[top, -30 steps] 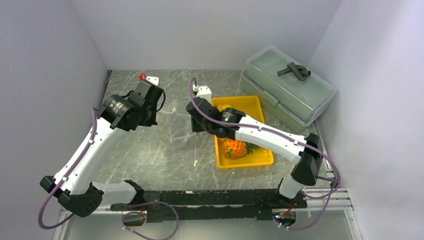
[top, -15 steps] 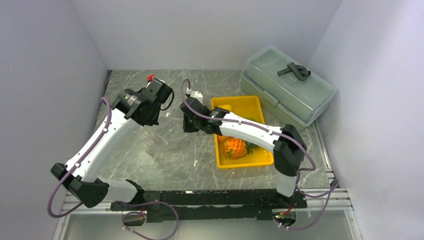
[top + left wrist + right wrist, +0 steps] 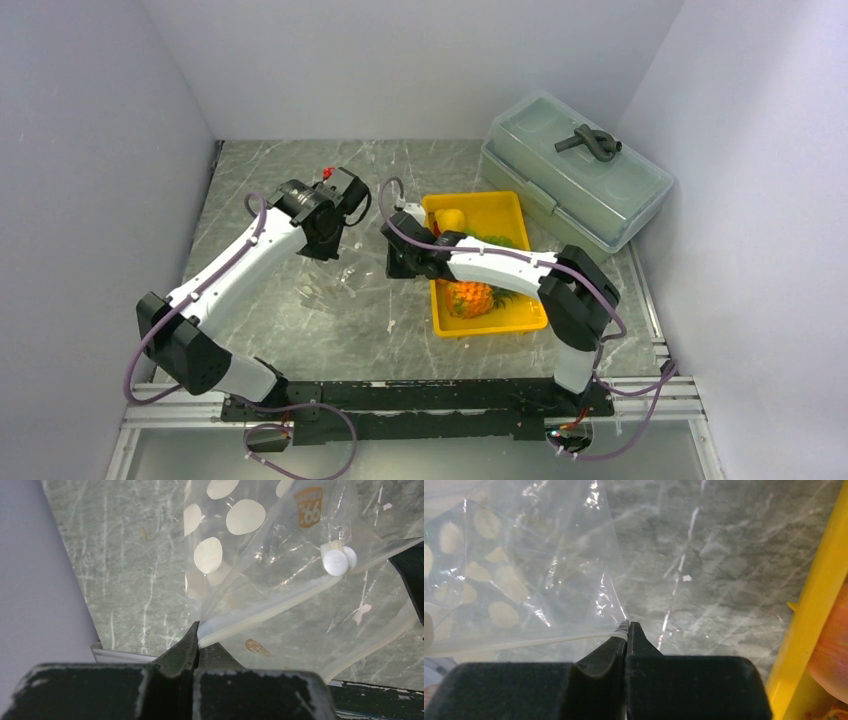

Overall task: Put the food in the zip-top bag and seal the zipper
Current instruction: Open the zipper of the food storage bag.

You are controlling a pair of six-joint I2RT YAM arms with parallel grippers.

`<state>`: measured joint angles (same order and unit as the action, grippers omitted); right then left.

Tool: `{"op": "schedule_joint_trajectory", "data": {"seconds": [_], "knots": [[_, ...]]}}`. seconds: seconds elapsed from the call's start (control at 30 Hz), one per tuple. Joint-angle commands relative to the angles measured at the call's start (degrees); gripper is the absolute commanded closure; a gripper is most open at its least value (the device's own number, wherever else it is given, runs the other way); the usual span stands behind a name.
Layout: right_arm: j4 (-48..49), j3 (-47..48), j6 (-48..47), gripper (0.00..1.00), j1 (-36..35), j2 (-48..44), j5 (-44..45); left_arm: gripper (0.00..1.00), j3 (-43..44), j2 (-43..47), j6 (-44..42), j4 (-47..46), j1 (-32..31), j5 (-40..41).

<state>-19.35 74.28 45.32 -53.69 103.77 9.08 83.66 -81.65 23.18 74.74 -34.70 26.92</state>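
Observation:
The zip-top bag [image 3: 235, 540], clear with white dots, hangs between my two grippers just left of the tray. My left gripper [image 3: 197, 632] is shut on one end of the zipper [image 3: 270, 607]. My right gripper [image 3: 628, 626] is shut on the other end of the zipper [image 3: 524, 642]. From above, the left gripper [image 3: 335, 246] and right gripper [image 3: 392, 262] stand close together with the bag [image 3: 345, 282] sagging between them. An orange pineapple [image 3: 468, 297] lies in the tray, with a yellow piece [image 3: 452, 215] farther back. I see no food in the bag.
The yellow tray [image 3: 505, 205] sits right of the bag, its rim [image 3: 819, 595] close beside my right gripper. A grey-green lidded box [image 3: 575, 180] stands at the back right. Grey walls close in the left, back and right sides.
My left arm has swung right and nearer, bringing its gripper closer to the right one. The right wrist moved clearly down, and the bag now sags lower between them.

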Motion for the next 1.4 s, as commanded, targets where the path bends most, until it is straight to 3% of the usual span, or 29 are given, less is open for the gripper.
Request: {"op": "schedule_joint_trajectory", "data": {"seconds": [0.0,0.33,0.47,0.73,1.07,1.37], "knots": [[-4.1,-6.3,0.8,1.00,2.0,-3.2,5.2,1.00,1.1,1.4,0.9,0.8,0.5,3.5],[-3.6,-3.7,0.4,1.00,2.0,-6.2,2.8,1.00,5.5,0.3,0.5,2.5,0.4,3.4],[-3.7,-1.5,-0.3,0.79,2.0,-7.6,1.5,1.00,4.6,0.4,0.7,2.2,0.4,3.2],[-5.4,2.0,-2.0,0.60,1.3,-10.7,0.9,1.00,3.9,0.5,0.8,2.2,0.4,3.3],[-6.2,0.8,-4.1,0.49,1.0,-20.4,1.1,1.00,3.7,0.3,0.6,2.1,0.5,3.4],[-13.8,-4.0,-6.8,0.38,1.1,-31.5,8.5,1.00,3.4,0.8,0.5,1.8,0.4,3.2]]}}
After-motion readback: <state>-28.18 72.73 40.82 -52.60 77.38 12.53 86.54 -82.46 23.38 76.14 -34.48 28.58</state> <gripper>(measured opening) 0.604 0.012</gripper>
